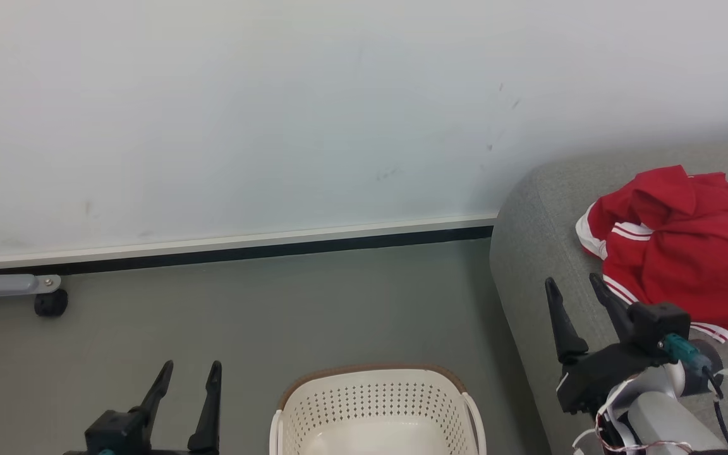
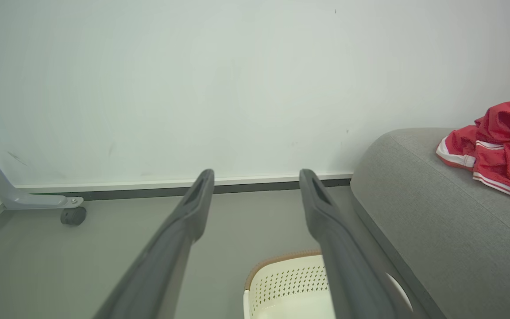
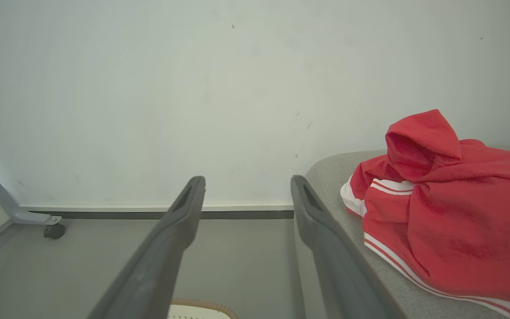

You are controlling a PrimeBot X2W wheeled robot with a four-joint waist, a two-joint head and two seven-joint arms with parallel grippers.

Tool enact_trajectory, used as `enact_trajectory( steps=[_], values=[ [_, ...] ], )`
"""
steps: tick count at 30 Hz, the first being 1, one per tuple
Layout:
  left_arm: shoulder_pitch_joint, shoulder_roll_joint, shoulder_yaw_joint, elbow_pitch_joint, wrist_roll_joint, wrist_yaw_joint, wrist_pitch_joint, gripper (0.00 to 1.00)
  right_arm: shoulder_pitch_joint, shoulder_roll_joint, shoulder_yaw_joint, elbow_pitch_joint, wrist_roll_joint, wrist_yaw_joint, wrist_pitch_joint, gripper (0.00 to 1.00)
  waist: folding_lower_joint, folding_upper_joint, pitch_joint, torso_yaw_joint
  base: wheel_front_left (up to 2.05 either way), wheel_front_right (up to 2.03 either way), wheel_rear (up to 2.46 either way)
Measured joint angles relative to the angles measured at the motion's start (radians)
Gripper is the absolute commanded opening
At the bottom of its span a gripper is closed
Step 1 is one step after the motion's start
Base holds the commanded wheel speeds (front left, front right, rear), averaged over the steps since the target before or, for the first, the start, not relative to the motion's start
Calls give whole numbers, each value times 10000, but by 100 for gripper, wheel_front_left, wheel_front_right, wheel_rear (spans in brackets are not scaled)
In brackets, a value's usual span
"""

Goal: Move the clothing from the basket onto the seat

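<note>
Red, white-striped clothing lies crumpled on the grey seat near its rounded edge, with the cream basket on the floor alongside. The left hand hovers beside the basket and the right hand over the seat's edge just beside the clothing, both spread wide and holding nothing.

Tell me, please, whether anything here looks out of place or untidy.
Only small things. The clothing lies in a crumpled heap on the seat, one fold bunched up into a peak. The wall bears a few faint dark scuff marks. The basket stands upright on the floor.
</note>
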Motion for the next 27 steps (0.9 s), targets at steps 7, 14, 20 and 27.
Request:
enact_trajectory(
  steps=[7,14,20,27],
  values=[
    [612,65,456,-203,2,63,-42,100,1070,12,-67,-1091,-125,-251,-29,100,1,1,-167,123,0,0,0],
    [1017,69,727,-347,35,98,-46,100,1988,150,-52,-1885,-309,-355,-36,100,1,1,-302,172,0,0,0],
    [1491,65,988,-472,107,140,-50,100,2783,190,-136,-2579,-612,-443,-36,100,1,1,-459,171,0,0,0],
    [1894,61,1241,-685,368,142,-52,100,3634,217,-579,-3250,-788,-527,-36,100,0,1,-561,167,0,0,0]
  ],
)
